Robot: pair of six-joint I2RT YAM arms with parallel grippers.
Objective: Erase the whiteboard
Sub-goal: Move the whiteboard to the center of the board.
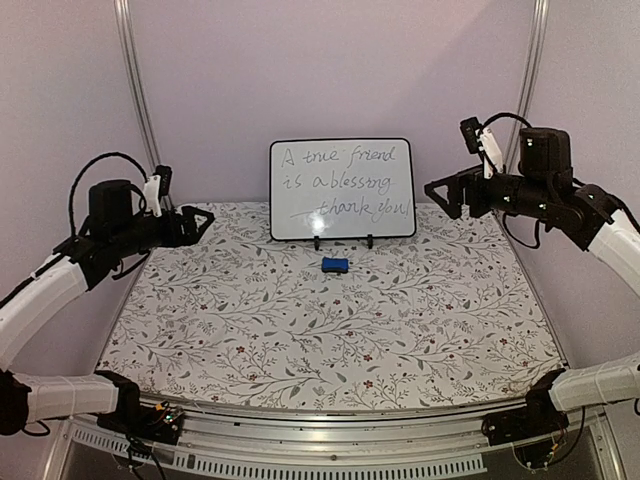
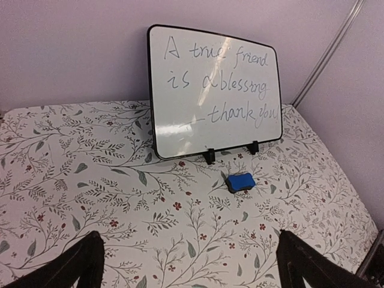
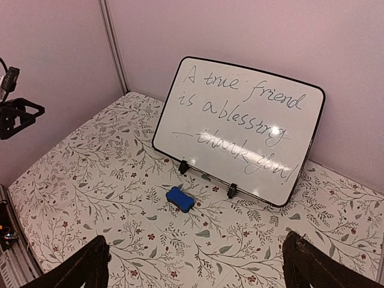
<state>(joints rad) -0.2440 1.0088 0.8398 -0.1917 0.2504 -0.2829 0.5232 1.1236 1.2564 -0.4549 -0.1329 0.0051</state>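
Left gripper (image 1: 203, 221) and right gripper (image 1: 441, 197) hang empty, jaws apart. Wiping hard with the blue eraser (image 1: 335, 265) could topple the propped whiteboard (image 1: 342, 188), centre frame.

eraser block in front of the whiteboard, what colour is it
Blue; the eraser block shows best in the right wrist view.

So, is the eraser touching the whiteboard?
Apart. The right wrist view shows a strip of table between the eraser and the whiteboard feet.
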